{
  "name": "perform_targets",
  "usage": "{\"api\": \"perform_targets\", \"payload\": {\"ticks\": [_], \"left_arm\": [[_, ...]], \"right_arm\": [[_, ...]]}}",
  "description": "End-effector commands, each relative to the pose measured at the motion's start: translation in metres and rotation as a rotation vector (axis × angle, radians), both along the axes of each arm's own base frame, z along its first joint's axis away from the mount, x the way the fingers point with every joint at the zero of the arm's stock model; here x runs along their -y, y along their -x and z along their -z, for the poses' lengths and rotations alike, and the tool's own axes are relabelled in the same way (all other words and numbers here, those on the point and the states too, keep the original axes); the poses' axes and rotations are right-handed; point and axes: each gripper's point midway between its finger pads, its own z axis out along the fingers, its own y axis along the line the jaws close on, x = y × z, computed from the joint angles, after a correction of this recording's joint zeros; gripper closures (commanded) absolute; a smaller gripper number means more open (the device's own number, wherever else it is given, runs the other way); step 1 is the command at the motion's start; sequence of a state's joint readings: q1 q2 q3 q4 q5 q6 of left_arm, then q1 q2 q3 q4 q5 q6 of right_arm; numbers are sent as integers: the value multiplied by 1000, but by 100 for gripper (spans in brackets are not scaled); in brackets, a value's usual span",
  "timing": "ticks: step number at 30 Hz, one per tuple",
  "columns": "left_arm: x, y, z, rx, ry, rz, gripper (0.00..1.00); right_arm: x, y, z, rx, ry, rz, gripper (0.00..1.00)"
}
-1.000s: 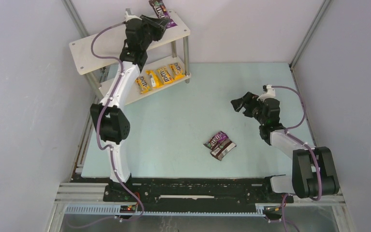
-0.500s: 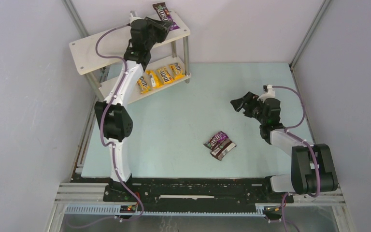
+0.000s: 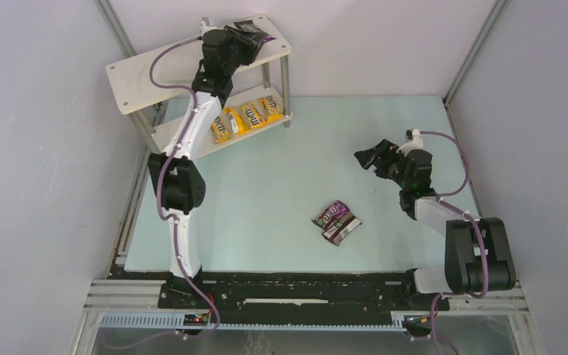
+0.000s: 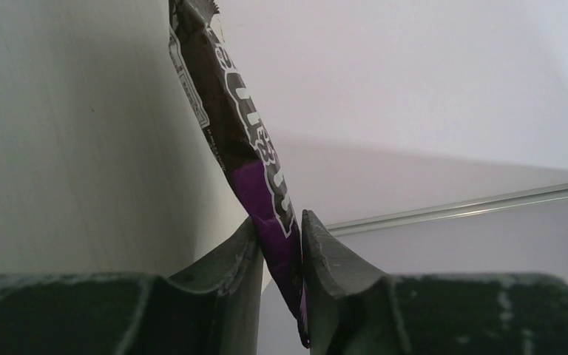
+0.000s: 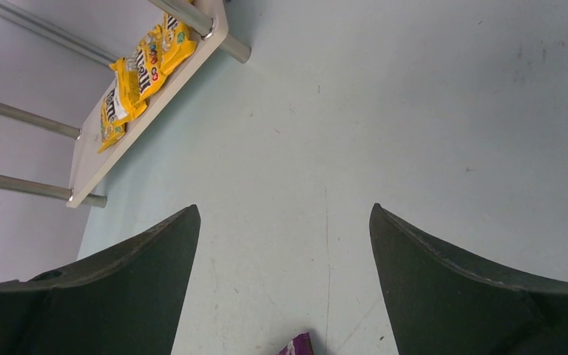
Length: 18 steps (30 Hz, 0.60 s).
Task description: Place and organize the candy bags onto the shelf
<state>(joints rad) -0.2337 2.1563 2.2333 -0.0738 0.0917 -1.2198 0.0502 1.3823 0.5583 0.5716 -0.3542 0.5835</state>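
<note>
Purple candy bag [image 4: 222, 111], clamped in left tool [image 4: 279, 225] at upper left, could tumble off shelf [image 3: 129, 81] edge on release; right tool [image 5: 283, 208] apart.

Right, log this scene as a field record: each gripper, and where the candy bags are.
left gripper: shut on purple candy bag, held on edge over top board
right gripper: open, empty, above the table
lower board: yellow candy bags in a row
table: second purple bag and dark brown bag, touching, not shelved
</note>
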Motion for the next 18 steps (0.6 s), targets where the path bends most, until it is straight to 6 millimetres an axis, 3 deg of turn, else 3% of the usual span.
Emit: {"api": "perform_targets", "payload": {"ticks": [1, 3, 9, 18], "left_arm": [[2, 4, -19, 41, -13, 10, 70], [0, 4, -19, 41, -18, 4, 70], [3, 7, -16, 31, -25, 22, 52], [12, 23, -35, 71, -17, 96, 33]], "right_arm": [[1, -3, -9, 42, -19, -4, 7], [2, -3, -9, 42, -22, -5, 7], [3, -3, -8, 41, -37, -8, 7], [4, -3, -7, 41, -51, -12, 7]]}}
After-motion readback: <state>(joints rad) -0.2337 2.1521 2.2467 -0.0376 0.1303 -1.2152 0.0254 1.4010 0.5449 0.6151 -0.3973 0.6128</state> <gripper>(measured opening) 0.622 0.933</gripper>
